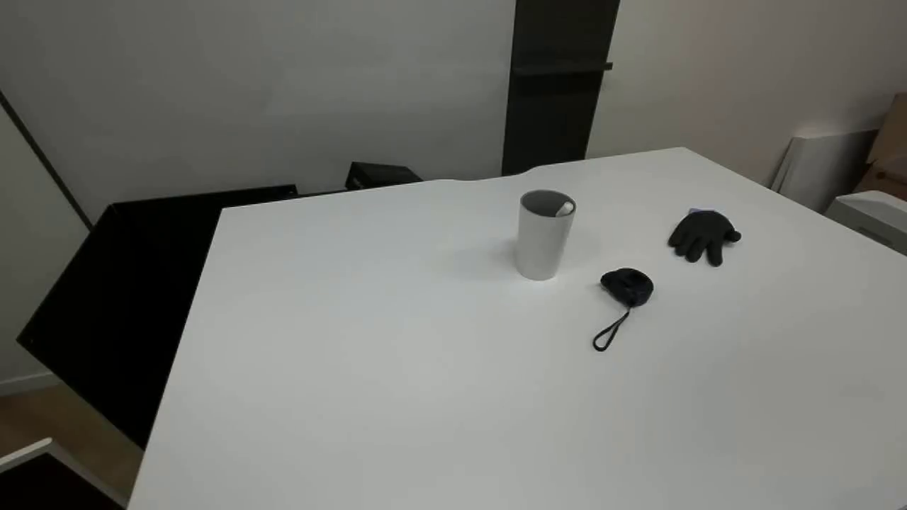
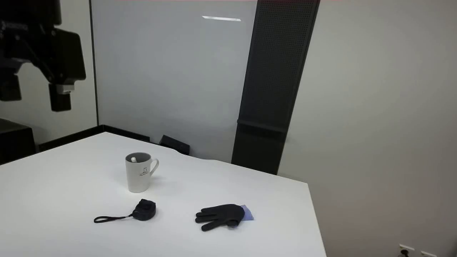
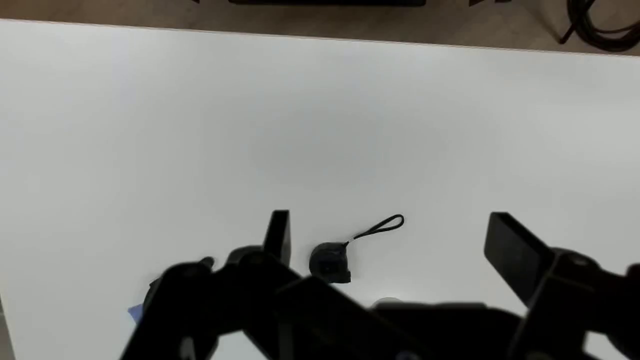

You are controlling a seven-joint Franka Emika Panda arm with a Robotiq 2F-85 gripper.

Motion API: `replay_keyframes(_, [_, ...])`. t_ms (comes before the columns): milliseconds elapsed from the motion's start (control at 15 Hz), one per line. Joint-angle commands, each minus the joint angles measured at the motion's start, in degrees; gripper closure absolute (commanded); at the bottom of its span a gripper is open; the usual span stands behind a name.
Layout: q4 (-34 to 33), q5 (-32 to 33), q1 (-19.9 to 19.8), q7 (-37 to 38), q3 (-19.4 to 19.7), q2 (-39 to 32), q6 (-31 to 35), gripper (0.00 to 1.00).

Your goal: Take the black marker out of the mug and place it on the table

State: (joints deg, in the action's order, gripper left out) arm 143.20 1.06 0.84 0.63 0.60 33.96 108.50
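One marker (image 1: 565, 209) stands in the mug (image 2: 138, 176), only its pale end showing at the rim; the barrel is hidden, so I cannot confirm the black named in the task. Mug upright on the table (image 1: 354, 354), tape measure (image 1: 629, 287) near it, glove (image 2: 220, 216) farther off, partly covering a bluish scrap (image 2: 247, 213). Step in hand, by my judgement: the approach, with extraction and placing both undone. Next move should bring the gripper (image 3: 387, 225) over the mug's mouth, set the fingers (image 3: 517, 260) either side of the marker's end, then lower to straddle it without knocking the rim. Once gripped, a straight lift looks safest; a sideways pull could tip the mug. Pose: gripper high over the table, well apart from the mug, fingers pointing down. They are spread wide and hold nothing; in the wrist view the tape measure appears in the gap but lies on the table below. A pale curve (image 3: 387, 301) beside the gripper body there is probably the mug's edge, too hidden to be sure. Arm above the gripper is out of sight; joints not recorded.
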Motion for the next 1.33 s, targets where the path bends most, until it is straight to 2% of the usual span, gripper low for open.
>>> replay_keyframes(0, [-0.11,-0.18,-0.33,-0.14,-0.3,-0.02,-0.13,0.0])
replay_keyframes(333, [-0.32,-0.21,-0.07,-0.93,-0.16,-0.43,-0.09,0.0])
replay_keyframes(600, [-1.01,1.76,-0.57,-1.21,-0.61,-2.95,4.65,0.0])
replay_keyframes(867, [-3.66,2.13,-0.35,-3.06,-0.06,-8.07,9.6,0.0])
replay_keyframes(1267, [-11.48,3.75,-0.45,-6.31,0.09,-17.57,14.62,0.0])
